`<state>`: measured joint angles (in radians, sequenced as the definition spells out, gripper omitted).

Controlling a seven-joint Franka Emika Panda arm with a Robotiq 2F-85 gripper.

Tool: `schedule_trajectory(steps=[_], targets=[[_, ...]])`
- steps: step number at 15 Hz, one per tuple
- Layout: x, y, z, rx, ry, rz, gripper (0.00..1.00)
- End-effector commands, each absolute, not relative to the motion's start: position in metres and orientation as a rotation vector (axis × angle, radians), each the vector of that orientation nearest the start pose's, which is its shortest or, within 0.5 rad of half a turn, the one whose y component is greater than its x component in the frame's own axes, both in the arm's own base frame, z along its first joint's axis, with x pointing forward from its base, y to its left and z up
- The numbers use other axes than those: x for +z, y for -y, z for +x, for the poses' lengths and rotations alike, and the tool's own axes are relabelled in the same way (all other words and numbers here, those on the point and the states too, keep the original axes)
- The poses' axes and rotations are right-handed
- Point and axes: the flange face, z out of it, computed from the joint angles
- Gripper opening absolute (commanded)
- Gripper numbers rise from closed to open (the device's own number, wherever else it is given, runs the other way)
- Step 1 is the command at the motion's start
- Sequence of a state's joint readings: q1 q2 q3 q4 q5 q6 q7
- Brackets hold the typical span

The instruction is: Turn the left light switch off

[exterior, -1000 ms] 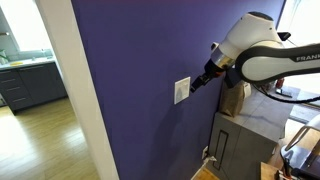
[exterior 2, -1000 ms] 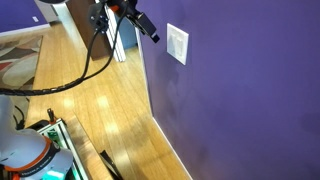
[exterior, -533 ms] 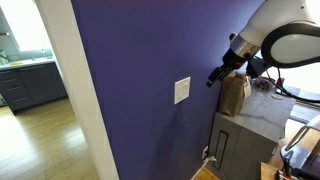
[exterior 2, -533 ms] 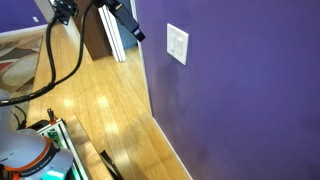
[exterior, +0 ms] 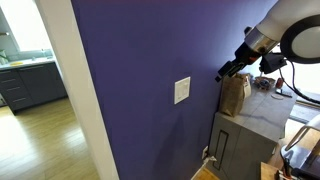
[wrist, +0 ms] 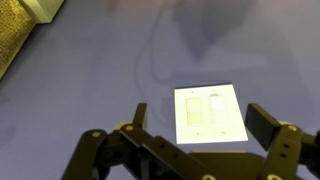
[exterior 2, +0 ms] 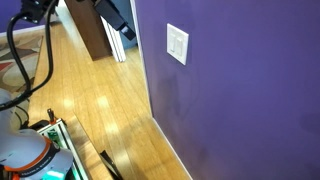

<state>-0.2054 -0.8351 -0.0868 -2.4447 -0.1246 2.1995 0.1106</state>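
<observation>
The white switch plate (exterior: 182,90) is on the purple wall and shows in both exterior views (exterior 2: 177,43). In the wrist view the plate (wrist: 209,114) lies between my fingers, with the left light switch (wrist: 194,113) and the right rocker (wrist: 217,111) side by side. I cannot tell either rocker's position. My gripper (wrist: 200,125) is open and empty. It hangs clear of the wall, facing the plate, touching nothing.
A white door frame (exterior: 75,90) borders the purple wall. A brown paper bag (exterior: 234,96) stands on a grey cabinet (exterior: 245,135) below the arm. A small wall socket (exterior: 207,153) sits low on the wall. Wooden floor (exterior 2: 110,110) runs along the wall.
The gripper was at the switch plate a second ago; it has since drawn back from the wall and moved up and away from the plate.
</observation>
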Motion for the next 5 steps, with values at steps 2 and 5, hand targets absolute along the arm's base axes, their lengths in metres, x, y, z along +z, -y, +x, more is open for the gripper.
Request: schedule_trajectory(steps=[2, 5], targets=[[0.6336, 0.1127, 0.3207, -0.935, -0.557, -3.053, 1.00], [0.6333, 0.1126, 0.3199, -0.935, -0.559, -3.052, 1.00]])
